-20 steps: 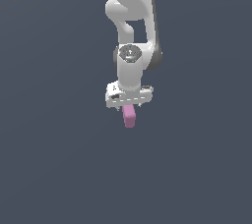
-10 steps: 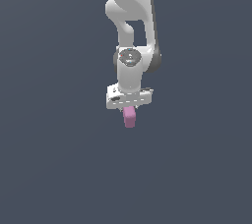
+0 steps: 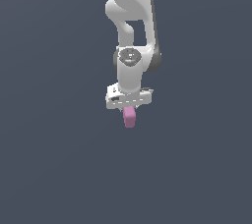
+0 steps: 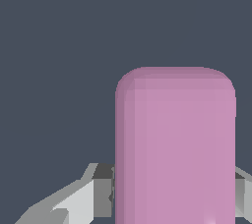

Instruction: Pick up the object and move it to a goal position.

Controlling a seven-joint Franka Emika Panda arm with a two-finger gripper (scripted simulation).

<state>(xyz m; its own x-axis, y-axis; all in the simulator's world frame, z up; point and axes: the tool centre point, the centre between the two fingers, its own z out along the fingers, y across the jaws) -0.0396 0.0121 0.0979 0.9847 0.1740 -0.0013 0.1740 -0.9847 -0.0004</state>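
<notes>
The claw (image 3: 129,106) is clamped on the pink block (image 3: 129,117) (upright), which still stands between its fingers (image 4: 101,193).

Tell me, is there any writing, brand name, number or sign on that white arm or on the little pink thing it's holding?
None can be read in either view.
The white arm: plain white, with no lettering or logo.
The gripper: only small dark marks on its body, too small to read as text.
The pink block: plain pink, no label, also up close in the wrist view.
The background: plain dark grey, no signs.
</notes>
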